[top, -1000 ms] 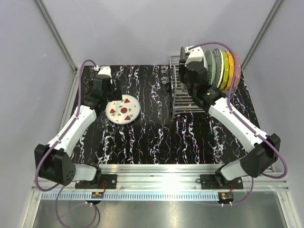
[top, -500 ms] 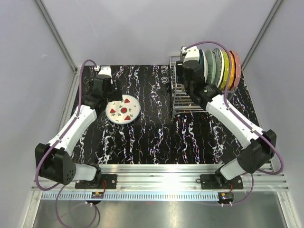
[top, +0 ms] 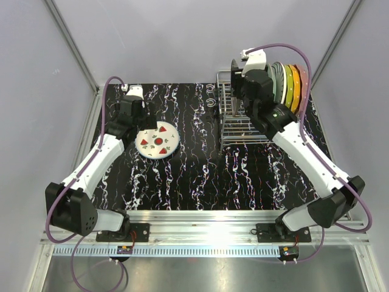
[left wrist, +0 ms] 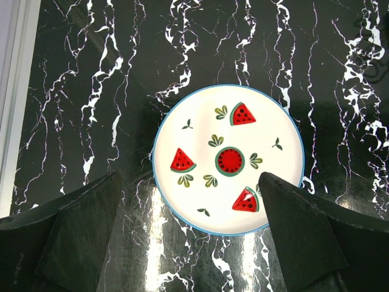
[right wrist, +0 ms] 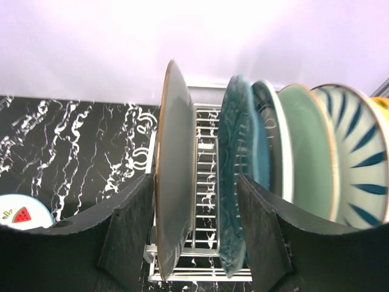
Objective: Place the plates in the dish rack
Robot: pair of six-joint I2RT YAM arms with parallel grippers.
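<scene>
A row of plates (top: 287, 85) stands on edge in the dish rack (top: 238, 126), at the far right of the table (top: 200, 176). From above they show grey-green, yellow-green, orange and pink rims, packed close at the right end of the rack.

In the right wrist view, a dark grey plate (right wrist: 174, 170) with a thin gold rim stands upright at the left of the row. There is a gap, then a teal plate (right wrist: 234, 182), then a pale green plate (right wrist: 307, 152) and a blue-striped plate (right wrist: 360, 158).

The right gripper (right wrist: 194, 182) is up by the rack with its fingers wide apart. The dark grey plate shows between them, just beside the left finger (right wrist: 130, 234). I cannot tell if it touches.

One more plate, the watermelon plate (left wrist: 228, 159), lies flat on the left side of the table, well apart from the rack. It is white with a blue rim and red melon slices.

The left gripper (left wrist: 188, 179) hangs over it with its fingers spread wide, one at each side of the plate's near edge, holding nothing.

The table is black with white streaks.
</scene>
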